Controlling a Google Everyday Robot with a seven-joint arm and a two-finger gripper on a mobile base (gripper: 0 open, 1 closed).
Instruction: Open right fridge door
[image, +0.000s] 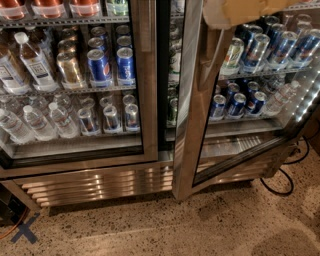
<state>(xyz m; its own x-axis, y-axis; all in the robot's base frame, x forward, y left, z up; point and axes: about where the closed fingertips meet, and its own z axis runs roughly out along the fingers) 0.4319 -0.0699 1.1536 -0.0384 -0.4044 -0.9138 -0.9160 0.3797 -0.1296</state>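
Observation:
The right fridge door, with a wide steel frame and a black rim around its glass, stands swung partly outward. Its lower corner is out over the floor. Cans on shelves show through its pane. A vertical handle runs down its inner side. My gripper is at the top right, at the upper end of that handle, under the beige arm cover. The left door is shut, with water bottles and cans behind its glass.
A steel grille runs under the doors. A black cable lies on the speckled floor at the right. A blue tape cross marks the floor at the bottom left, beside a thin orange cord.

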